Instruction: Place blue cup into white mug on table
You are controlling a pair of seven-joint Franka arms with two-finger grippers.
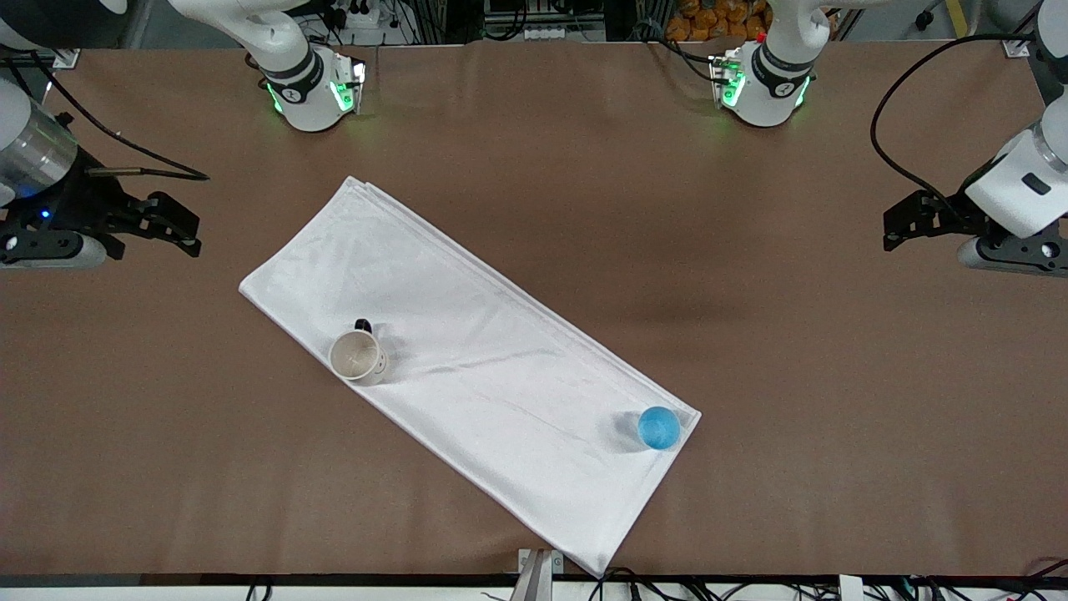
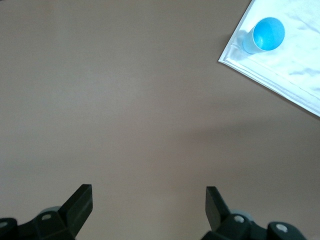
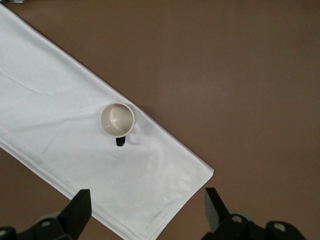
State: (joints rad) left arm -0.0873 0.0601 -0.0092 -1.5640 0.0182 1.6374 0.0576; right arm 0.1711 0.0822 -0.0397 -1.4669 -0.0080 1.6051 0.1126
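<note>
Both claws hang released and empty over bare table, well apart from the work: the left gripper at the left arm's end, its jaws spread wide in the left wrist view, and the right gripper at the right arm's end, likewise spread. Neither touches anything. Lying on a long white folded cloth that runs diagonally across the middle, the blue cup stands upright, mouth up, near the cloth's corner toward the left arm's end and nearer the front camera; the white mug stands upright too, close to the cloth's edge toward the right arm's end, its black handle turned toward the robots' bases. Nothing of the task looks begun, so the step in hand is likely the reach for the cup, and the left arm seems best placed for it. A good grasp would come straight down and pinch the cup's wall across the rim, squarely, since a light plastic cup on slippery cloth may skid or tip if nudged. It should then be carried high enough to clear the mug's rim and lowered centred into it.
</note>
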